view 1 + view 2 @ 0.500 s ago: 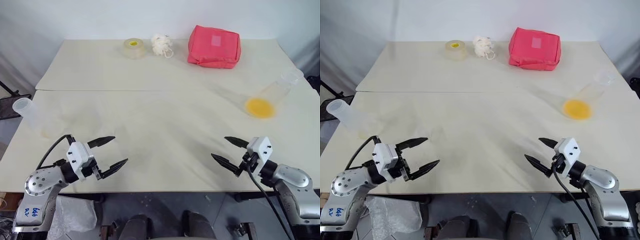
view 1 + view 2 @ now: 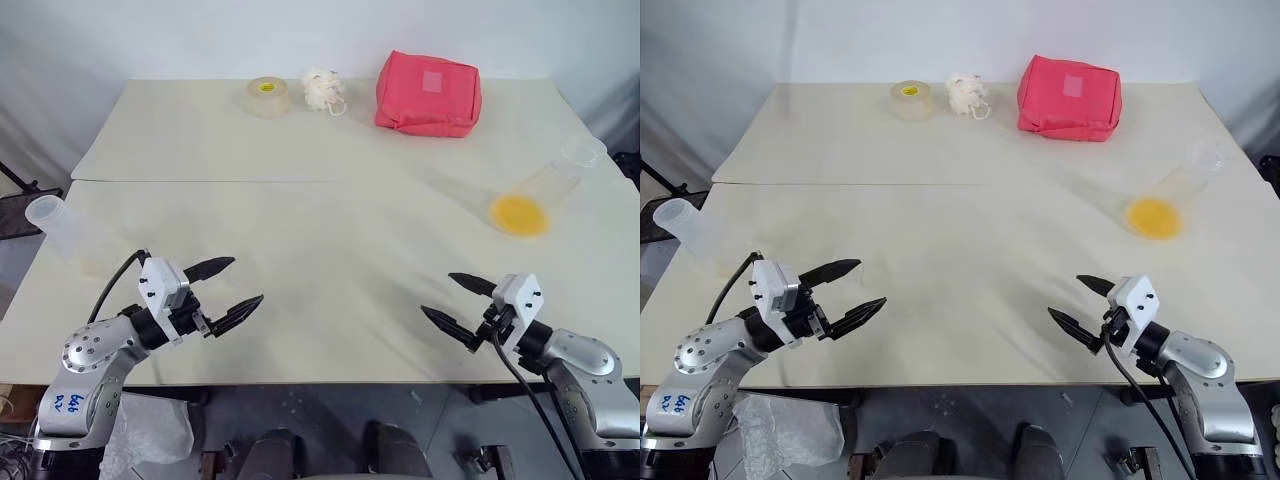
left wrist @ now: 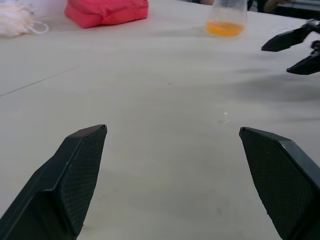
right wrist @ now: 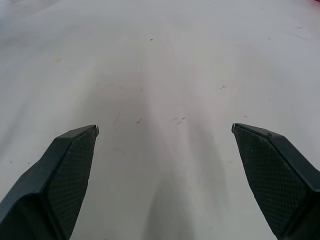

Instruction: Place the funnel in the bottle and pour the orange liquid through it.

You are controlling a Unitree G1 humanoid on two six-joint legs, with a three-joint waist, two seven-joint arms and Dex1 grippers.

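Observation:
The orange liquid [image 2: 520, 214] lies in the bottom of a clear vessel [image 2: 560, 175] at the table's right side, also in the left wrist view [image 3: 227, 20]. A clear bottle [image 2: 55, 228] stands at the left edge of the table. I cannot make out the funnel. My left gripper [image 2: 247, 280] hovers open over the near left of the table, to the right of the bottle, with nothing between its fingers. My right gripper [image 2: 437, 293] is open and empty over the near right, well short of the vessel.
A red pouch [image 2: 428, 93], a white puff [image 2: 324, 90] and a tape roll [image 2: 267, 95] sit along the far side of the table [image 2: 320, 240]. A seam [image 2: 300, 181] runs across the tabletop.
My left gripper has moved a little up and away from me and to the right, still open. The right gripper has stayed where it was.

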